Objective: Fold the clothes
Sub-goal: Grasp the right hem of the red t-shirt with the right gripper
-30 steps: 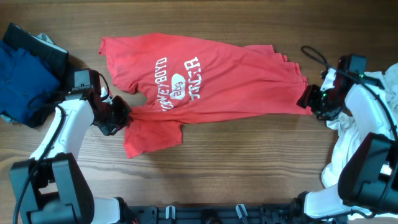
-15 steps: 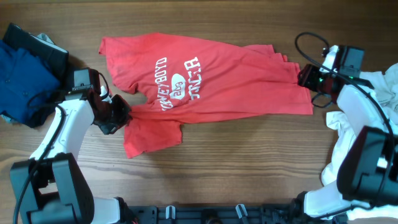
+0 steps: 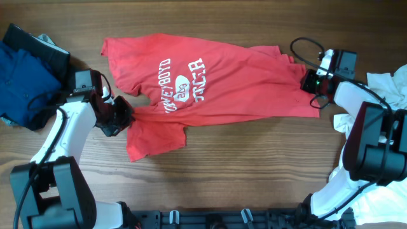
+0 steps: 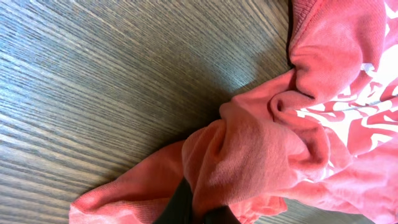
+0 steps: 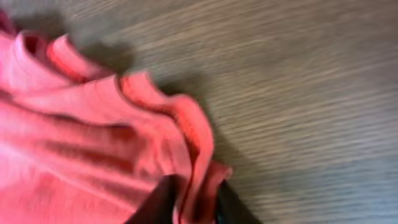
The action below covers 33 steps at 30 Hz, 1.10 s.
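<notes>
brown wood-grain table (image 3: 254,152), even overhead light, soft shadows

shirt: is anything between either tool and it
Nothing visible. The left tool is shut on a bunch of the shirt; the shirt's edge sits inside the right tool, but blur hides whether that one is closed.

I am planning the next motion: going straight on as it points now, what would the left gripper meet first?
The red T-shirt: the left gripper is shut on a bunched fold, with more cloth directly ahead.
</notes>
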Available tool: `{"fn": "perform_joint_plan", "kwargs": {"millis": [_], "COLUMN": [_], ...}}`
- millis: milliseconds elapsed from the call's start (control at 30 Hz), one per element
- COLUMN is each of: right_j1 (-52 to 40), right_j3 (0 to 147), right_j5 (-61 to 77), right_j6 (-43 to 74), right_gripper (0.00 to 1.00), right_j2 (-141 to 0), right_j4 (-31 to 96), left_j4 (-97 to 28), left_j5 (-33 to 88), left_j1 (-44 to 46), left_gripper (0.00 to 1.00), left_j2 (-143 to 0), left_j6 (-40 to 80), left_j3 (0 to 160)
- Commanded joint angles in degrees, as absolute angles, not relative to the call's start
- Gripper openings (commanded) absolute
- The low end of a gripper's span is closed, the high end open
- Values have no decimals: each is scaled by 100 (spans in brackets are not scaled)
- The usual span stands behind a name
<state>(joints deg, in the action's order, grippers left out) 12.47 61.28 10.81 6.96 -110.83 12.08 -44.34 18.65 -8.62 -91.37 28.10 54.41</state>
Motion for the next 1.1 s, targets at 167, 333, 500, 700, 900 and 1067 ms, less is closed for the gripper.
{"fn": "perform_joint_plan", "kwargs": {"millis": [167,333,500,700,900,1067], "right_j1": [1149,1146,1146,1146,1146,1146], "right_j3": [6082,6090,6090,6090,6090,6090], "right_j5": [843,858,856,860,908,1570], "right_j6": [510,812,805,812,1111,1457], "right_gripper": [4,4,4,4,5,5], "right_j2": [-10536,-8661,-7190,-6659,-6993,-8036], "right_j4": [2486,3710,4427,5078,5828,4860], "left_j4": [-4416,-4416,-4418,-4421,-4416,-4370], "left_j5": [1793,1791,1791,1791,1791,1791], "left_j1": [-836,-836,-836,-836,-836,-836], "left_gripper": [5,5,5,4,5,5], "left_j2": [-9076,-9076,-9076,-9076,-9076,-9076], "left_j6": [2718,2716,2716,2711,2582,2587], "left_j3": [5422,5422,5422,5422,5422,5422]}}
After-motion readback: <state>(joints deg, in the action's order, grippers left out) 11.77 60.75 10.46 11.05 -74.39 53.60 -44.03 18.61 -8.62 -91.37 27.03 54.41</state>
